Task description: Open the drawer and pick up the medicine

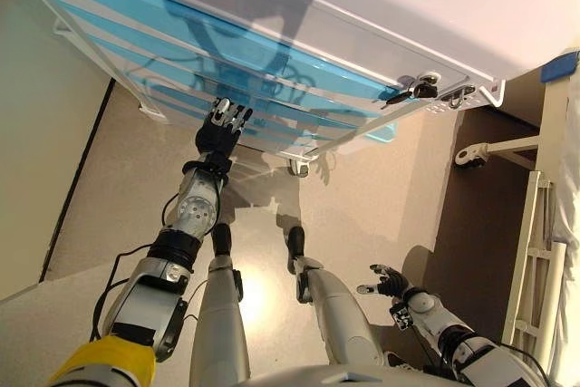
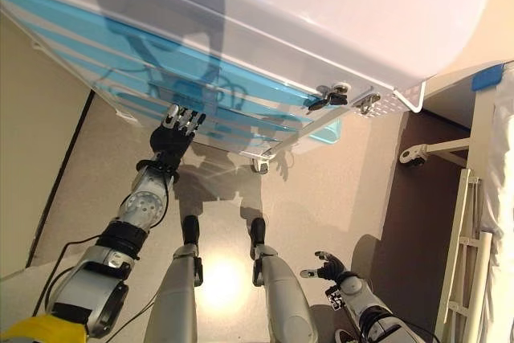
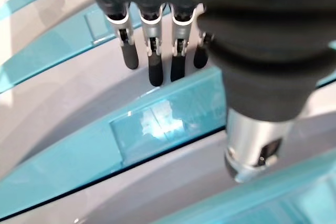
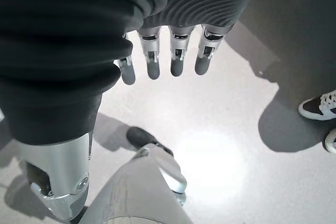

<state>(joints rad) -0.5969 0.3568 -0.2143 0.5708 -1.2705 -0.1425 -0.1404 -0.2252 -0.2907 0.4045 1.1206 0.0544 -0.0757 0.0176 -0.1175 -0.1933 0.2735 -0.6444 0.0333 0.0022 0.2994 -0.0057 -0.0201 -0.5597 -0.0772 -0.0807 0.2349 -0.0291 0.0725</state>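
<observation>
Left wrist view: left hand (image 3: 152, 35), fingers straight, reaches the closed drawer (image 3: 157, 124); next, hook its front and pull; right hand (image 1: 391, 282) hangs relaxed.

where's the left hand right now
In the left eye view the left hand is raised at centre-left against the cabinet's blue drawer fronts, fingers straight by a lower drawer. The right hand hangs low at the right, over the floor.
</observation>
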